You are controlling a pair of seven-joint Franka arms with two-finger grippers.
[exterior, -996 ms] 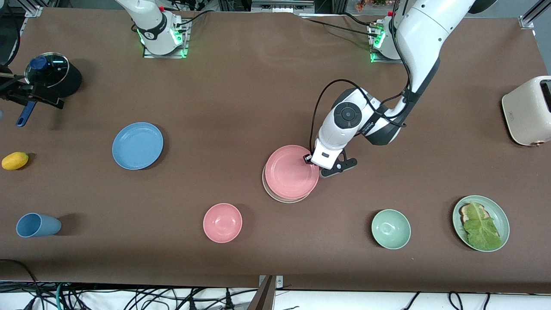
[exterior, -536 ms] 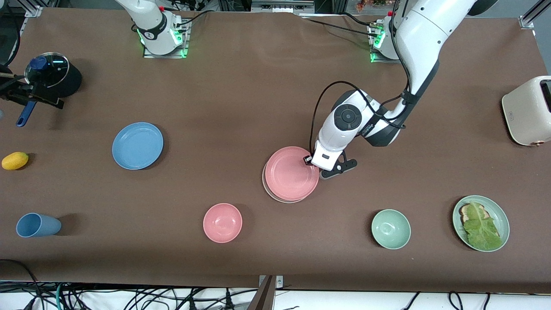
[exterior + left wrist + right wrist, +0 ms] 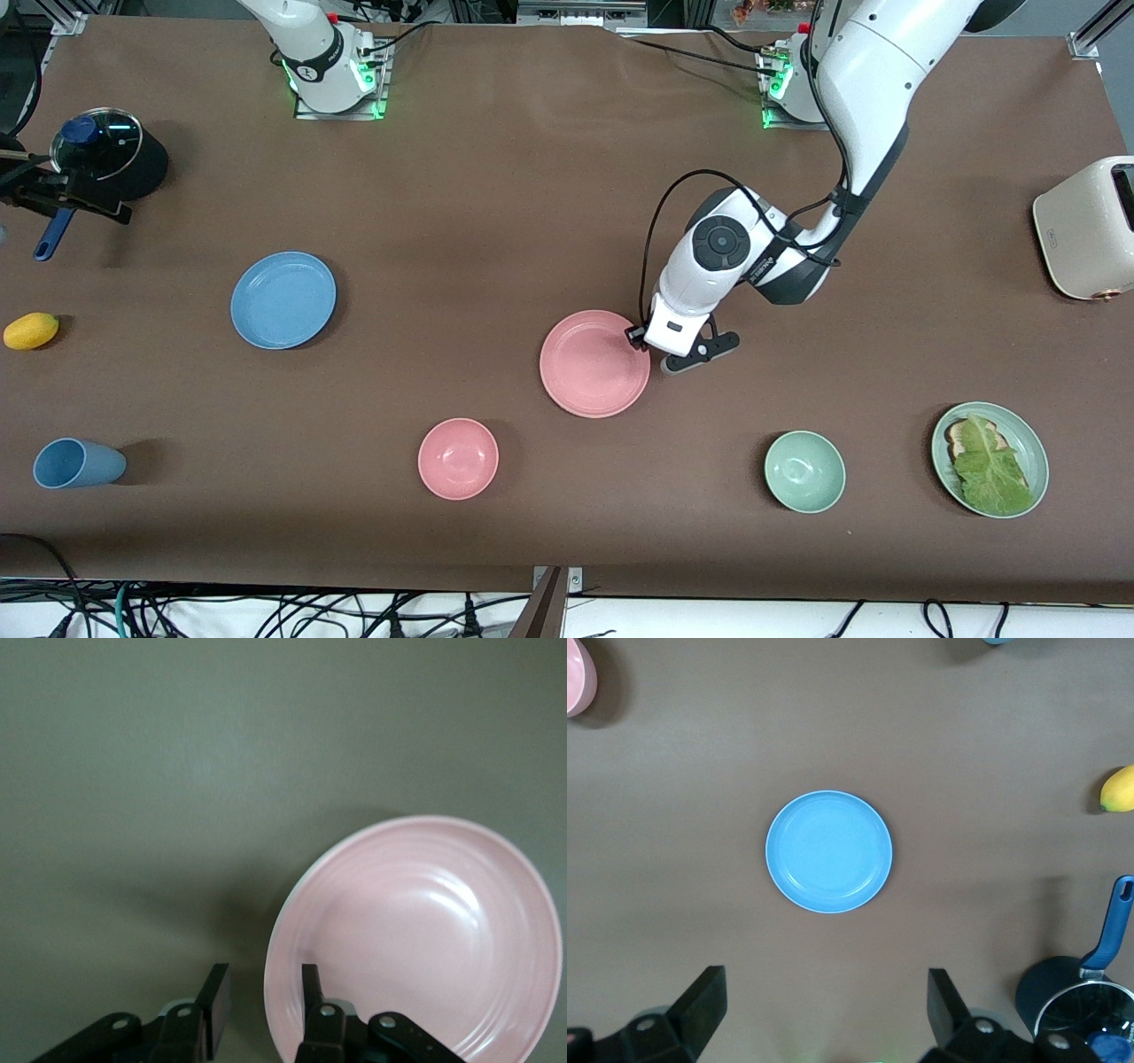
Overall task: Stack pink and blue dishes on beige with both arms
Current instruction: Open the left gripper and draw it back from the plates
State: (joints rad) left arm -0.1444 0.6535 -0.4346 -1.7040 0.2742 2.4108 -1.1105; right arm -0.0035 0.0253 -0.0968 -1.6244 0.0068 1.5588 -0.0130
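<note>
While our left gripper (image 3: 259,1010) sits with jaws parted astride the pink plate's (image 3: 594,363) rim, plate covering the beige one, lifting crooked might drag it, and our wide-open right gripper (image 3: 824,1010) hovers over the blue plate (image 3: 283,299).

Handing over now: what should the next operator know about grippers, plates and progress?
Left gripper: open, low at the pink plate, rim between its fingers.
Right gripper: open, up over the blue plate.
Pink plate lies flat mid-table; beige plate not visible, presumably covered beneath it. Blue plate sits alone toward the right arm's end.
Done: pink apparently stacked.
Left: move blue onto pink.
</note>
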